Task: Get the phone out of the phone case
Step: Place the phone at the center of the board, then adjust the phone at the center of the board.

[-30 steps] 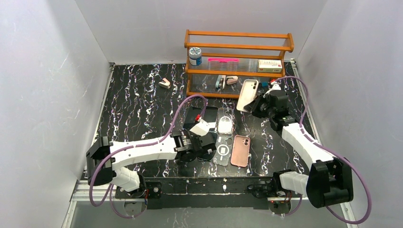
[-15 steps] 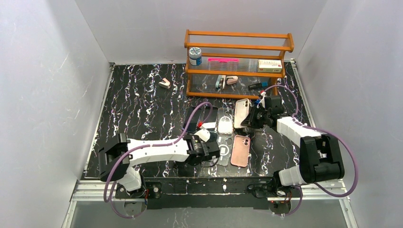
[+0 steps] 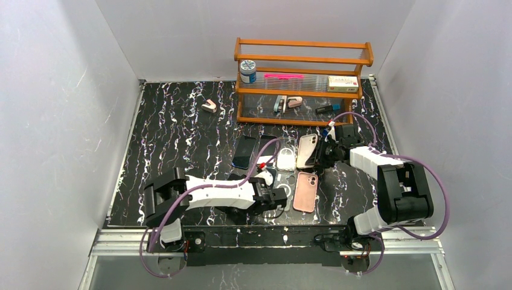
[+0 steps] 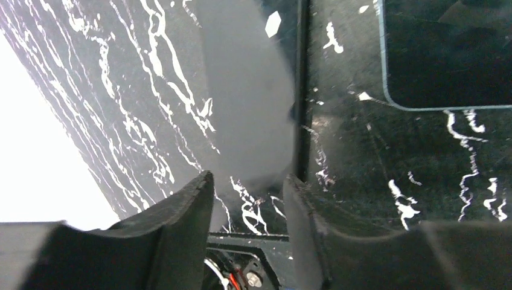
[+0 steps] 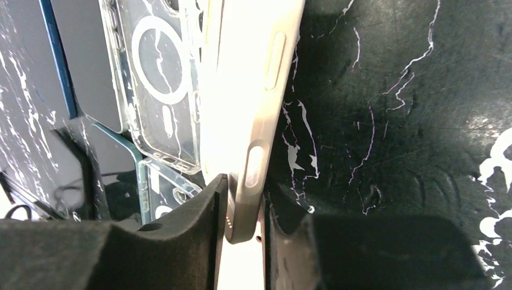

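The black marbled desk [image 3: 175,139] sits between white walls, with a wooden rack [image 3: 302,60] at the back. In the last second your right arm has brought the cream phone case [image 3: 307,150] down from upright near the rack. It now lies low, just beside the clear case [image 3: 285,156] and above the pink phone [image 3: 305,191]. The right end effector [image 5: 241,199] pinches its buttoned edge. Your left arm has swung in along the near side, and the left end effector [image 4: 247,187] is spread with a dark phone between its fingers, near another. I judge this as the left arm setting the phone down. The phone is already out of the case.
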Controlling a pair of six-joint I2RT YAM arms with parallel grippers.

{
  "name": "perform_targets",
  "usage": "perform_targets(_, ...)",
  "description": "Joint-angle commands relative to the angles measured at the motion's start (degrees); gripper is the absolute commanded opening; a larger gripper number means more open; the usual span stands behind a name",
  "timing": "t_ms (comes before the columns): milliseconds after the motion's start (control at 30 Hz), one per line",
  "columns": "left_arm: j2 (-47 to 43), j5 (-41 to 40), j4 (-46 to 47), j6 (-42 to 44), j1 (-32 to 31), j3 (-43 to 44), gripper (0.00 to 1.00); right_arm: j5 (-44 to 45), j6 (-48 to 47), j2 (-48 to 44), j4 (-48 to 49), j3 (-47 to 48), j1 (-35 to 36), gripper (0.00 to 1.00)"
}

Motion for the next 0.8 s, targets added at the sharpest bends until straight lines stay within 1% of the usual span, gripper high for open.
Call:
perform_targets(0, 2.38, -1.20, 2.31, 0.69, -0.25, 2.15, 0.47, -0.16, -1.48, -1.06, -1.33, 1.69, 0.04, 0.36)
perform_targets(67, 3.33, -1.92, 3.90, 1.62, -0.21, 2.11, 0.52, 0.22, -1.58, -1.77, -1.54, 1.61, 0.04, 0.43)
perform_targets(167, 4.79, -2.86, 7.25, 2.84, 0.61, 2.17, 0.55, 0.80, -1.59, -2.26, -1.75, 1.91, 0.05, 0.51)
perform_targets(200, 5.11, -2.83, 8.66, 3.38, 1.12, 2.34, 0.56, 0.82, -1.58, -2.41, -1.86, 2.00, 0.08, 0.55)
perform_targets(300, 4.30, -2.25, 12.12, 4.68, 3.94, 2.26, 0.69, 0.60, -1.59, -3.43, -2.13, 2.05, 0.16, 0.70)
perform_targets(400, -0.08, 2.13, 17.20, 6.41, 8.29, -0.64, 0.74, 0.87, -1.38, -5.05, -2.73, 1.81, 0.14, 0.86)
perform_targets(467, -3.41, 5.49, 19.54, 7.39, 10.86, -3.24, 0.80, 1.26, -1.23, -6.37, -3.23, 1.49, 0.19, 0.98)
perform_targets(667, -13.56, 14.11, 22.53, 8.92, 16.96, -12.95, 0.98, 2.95, -0.75, -12.45, -4.14, -0.68, 0.45, 0.99)
perform_targets(767, -17.09, 21.13, 26.97, 10.92, 20.25, -17.60, 0.98, 2.88, -0.29, -15.11, -3.73, -1.56, 0.63, 0.99)
